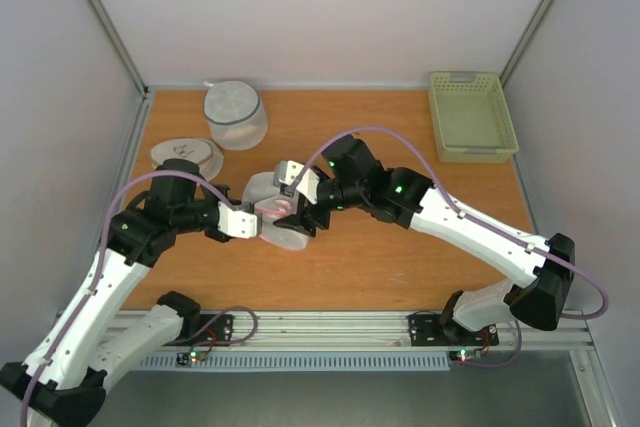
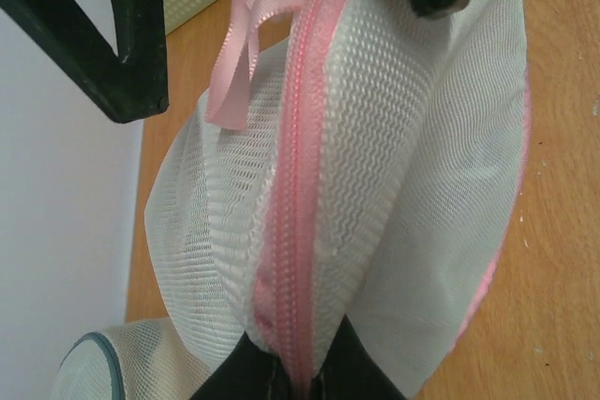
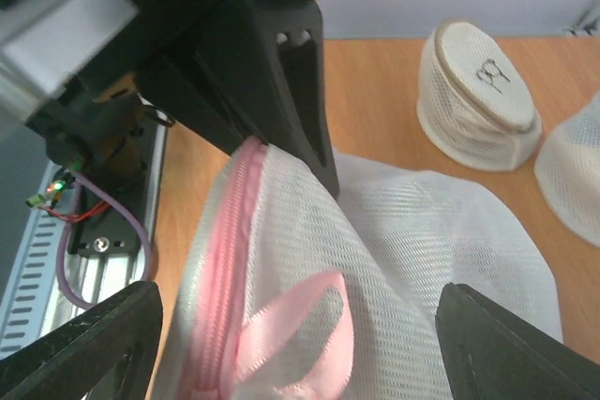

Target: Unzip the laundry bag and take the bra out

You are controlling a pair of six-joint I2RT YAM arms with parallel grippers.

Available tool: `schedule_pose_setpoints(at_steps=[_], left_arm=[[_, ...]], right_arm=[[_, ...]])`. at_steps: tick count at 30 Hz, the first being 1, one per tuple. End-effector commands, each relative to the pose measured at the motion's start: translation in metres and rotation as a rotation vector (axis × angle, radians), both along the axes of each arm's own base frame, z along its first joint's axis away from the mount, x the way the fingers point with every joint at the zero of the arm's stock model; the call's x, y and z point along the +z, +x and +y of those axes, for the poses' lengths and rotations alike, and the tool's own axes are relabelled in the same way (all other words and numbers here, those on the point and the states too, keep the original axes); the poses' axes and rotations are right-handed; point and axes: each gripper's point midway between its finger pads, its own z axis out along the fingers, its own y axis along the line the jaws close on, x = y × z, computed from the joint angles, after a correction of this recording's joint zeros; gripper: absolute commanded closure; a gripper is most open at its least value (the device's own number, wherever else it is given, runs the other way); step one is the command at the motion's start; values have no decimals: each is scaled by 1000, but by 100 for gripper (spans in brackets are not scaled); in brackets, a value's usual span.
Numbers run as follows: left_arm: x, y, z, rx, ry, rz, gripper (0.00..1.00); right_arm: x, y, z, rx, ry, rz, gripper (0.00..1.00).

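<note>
The laundry bag (image 1: 272, 215), white mesh with a pink zipper band (image 2: 298, 185), is held up above the table between both grippers. My left gripper (image 1: 249, 224) is shut on the zipper band at the bag's rim; in the left wrist view (image 2: 298, 367) its dark fingers pinch the pink zipper. My right gripper (image 1: 297, 199) is open and straddles the bag's other end; its fingers (image 3: 84, 344) stand wide apart either side of the pink ribbon loop (image 3: 300, 325) at the zipper's end. The zipper looks closed. The bra is hidden.
A white mesh drum with a grey band (image 1: 236, 114) stands at the back left. A flatter round bag with a dark mark (image 1: 187, 155) lies left of it, near my left arm. A pale green basket (image 1: 470, 115) sits at the back right.
</note>
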Motion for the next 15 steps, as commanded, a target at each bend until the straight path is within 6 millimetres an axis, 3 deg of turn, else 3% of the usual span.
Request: schedule_pose_setpoints(at_steps=[1, 7, 15], left_arm=[[14, 7, -6, 7, -48, -44, 99], [13, 8, -7, 2, -40, -40, 100], [9, 11, -6, 10, -27, -42, 99]], right_arm=[[1, 7, -2, -74, -20, 0, 19], [-10, 10, 11, -87, -58, 1, 29], [-18, 5, 16, -62, -73, 61, 79]])
